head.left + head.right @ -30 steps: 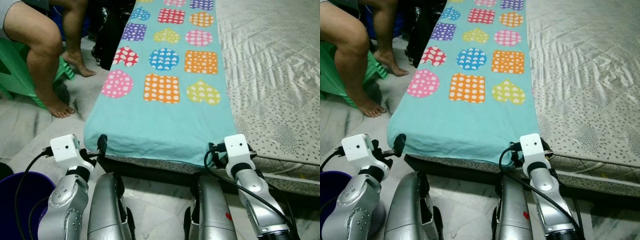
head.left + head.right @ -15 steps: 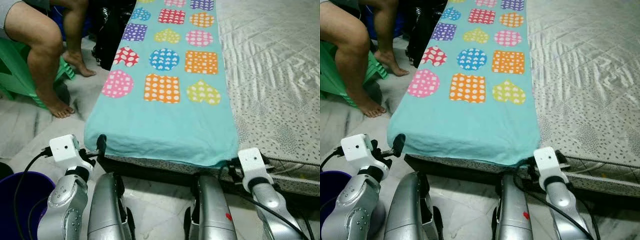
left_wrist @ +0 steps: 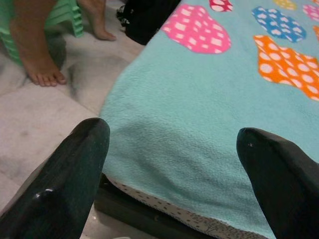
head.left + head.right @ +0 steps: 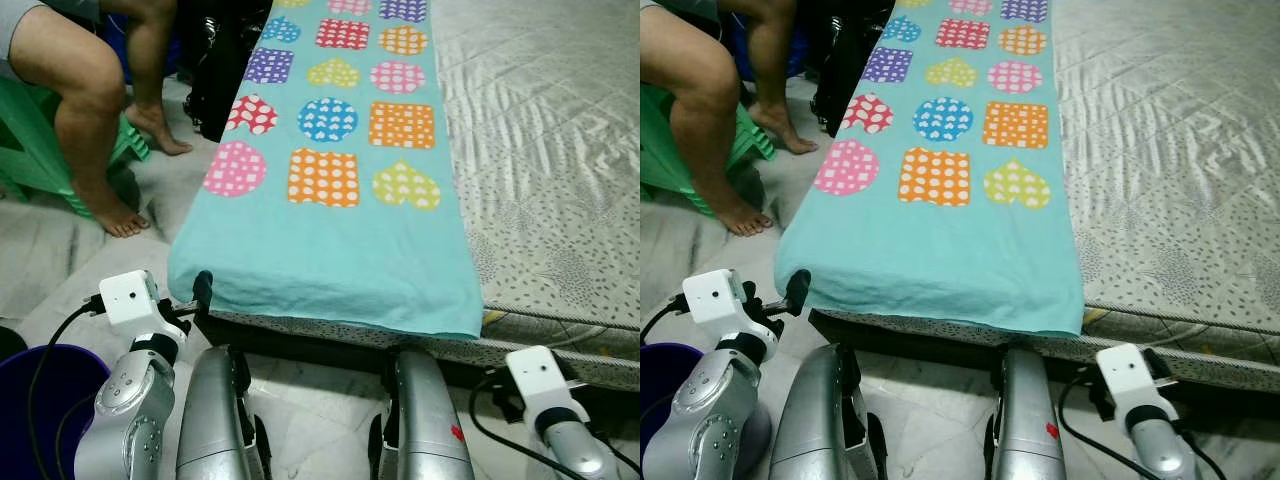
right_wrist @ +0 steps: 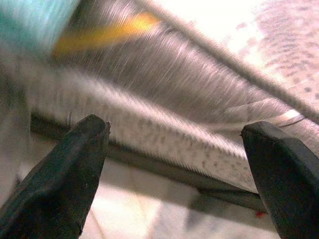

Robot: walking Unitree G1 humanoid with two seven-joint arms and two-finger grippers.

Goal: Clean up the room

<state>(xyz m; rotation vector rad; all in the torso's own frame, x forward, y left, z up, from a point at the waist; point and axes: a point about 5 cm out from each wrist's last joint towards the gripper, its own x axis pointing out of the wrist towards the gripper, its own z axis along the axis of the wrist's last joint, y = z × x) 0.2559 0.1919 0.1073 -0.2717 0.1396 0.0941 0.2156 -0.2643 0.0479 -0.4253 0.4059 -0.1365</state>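
Note:
A teal blanket (image 4: 330,250) printed with dotted hearts, squares and circles lies spread along the left side of a grey mattress (image 4: 540,150). Its near edge hangs over the mattress end. My left gripper (image 3: 172,134) is open at the blanket's near left corner, one finger (image 4: 203,285) beside the hem and the teal cloth just ahead between the fingers. My right gripper (image 5: 175,130) is open and empty, low in front of the mattress side, to the right of and below the blanket's near right corner. Its wrist (image 4: 537,375) sits below the bed edge.
A person's bare legs (image 4: 85,110) rest on the floor at the left, on a green plastic chair (image 4: 30,150). A black bag (image 4: 225,60) leans against the bed's left side. A purple bucket (image 4: 40,385) stands by my left arm. My silver legs (image 4: 215,420) are below.
My right arm has drawn back from the blanket's near right corner, moving down and to the right. That corner now lies flat over the mattress edge. The left arm is unchanged.

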